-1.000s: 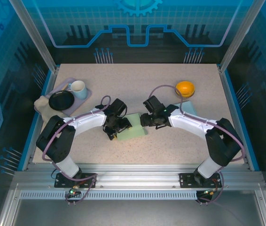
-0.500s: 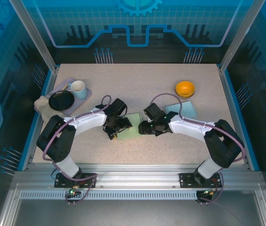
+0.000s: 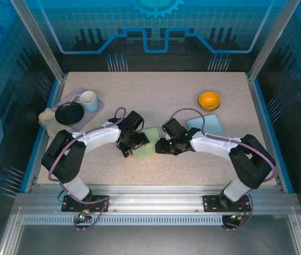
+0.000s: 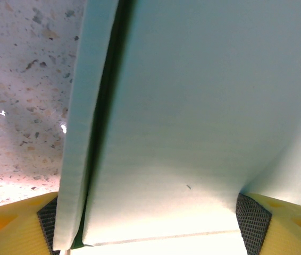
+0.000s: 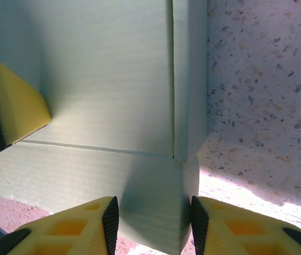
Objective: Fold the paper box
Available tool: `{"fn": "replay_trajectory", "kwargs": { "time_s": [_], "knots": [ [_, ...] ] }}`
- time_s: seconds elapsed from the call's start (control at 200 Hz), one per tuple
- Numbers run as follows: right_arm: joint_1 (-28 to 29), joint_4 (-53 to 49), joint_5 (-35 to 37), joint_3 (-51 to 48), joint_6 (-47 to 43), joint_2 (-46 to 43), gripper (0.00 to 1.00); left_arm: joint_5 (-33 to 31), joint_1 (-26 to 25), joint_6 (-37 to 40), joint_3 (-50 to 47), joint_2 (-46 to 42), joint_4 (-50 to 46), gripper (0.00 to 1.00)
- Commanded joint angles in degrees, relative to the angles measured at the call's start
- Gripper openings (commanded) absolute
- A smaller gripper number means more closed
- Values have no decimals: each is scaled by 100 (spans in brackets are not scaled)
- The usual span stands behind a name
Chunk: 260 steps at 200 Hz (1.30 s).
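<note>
The paper box [image 3: 151, 139] lies at the centre of the frame on the table [image 3: 193, 90]. The left fingers [image 4: 12, 231] clamp across its width, spread wide. The right fingers [image 5: 235, 226] are closing on one flap.

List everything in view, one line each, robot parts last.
box: one, pale green, table centre, between the claws
bowl: one, orange, far right
sheet: one, pale blue, flat, just nearer than the bowl
tray: one, lavender, far left
plate: one, black, on the tray
mug: one, white, on the tray
cloth: one, beige, left edge beside the tray
table: one, speckled beige
left claw: one, yellow fingers, astride the box
right claw: one, yellow fingers, on a box corner
</note>
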Motion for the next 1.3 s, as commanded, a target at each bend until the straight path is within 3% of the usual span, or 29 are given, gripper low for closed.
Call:
{"fn": "replay_trajectory", "kwargs": {
  "time_s": [0.0,0.81,1.296],
  "knots": [
    [71,43,-147,14,37,-60,41,-273,-26,95,-100,159,-173,84],
    [78,365,149,-251,-216,46,35,-283,-30,109,-158,230,-113,85],
    [-12,1674,521,-954,-1116,58,31,-339,28,185,-385,355,-39,84]
  ]
}}
